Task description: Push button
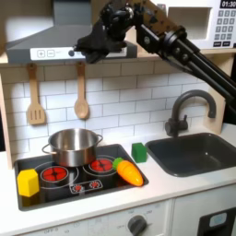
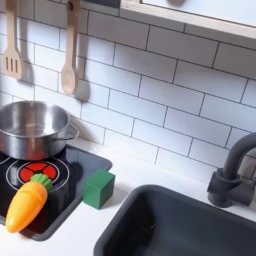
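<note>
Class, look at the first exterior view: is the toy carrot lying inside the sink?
No: the carrot lies on the front corner of the black stovetop, while the sink basin sits apart on the first exterior view's right.

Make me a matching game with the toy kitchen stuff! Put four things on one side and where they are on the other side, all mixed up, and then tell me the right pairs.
Things:
1. shiny silver metal pot
2. orange toy carrot with green top
3. yellow block
4. wooden spoon

Places, as seen in the first exterior view:
A. hanging on the white tile wall
B. on the stove's front left corner
C. on the back of the black stove, behind the red burners
D. lying on the stove's right side, near the small green cube

Right pairs: 1-C, 2-D, 3-B, 4-A
</note>
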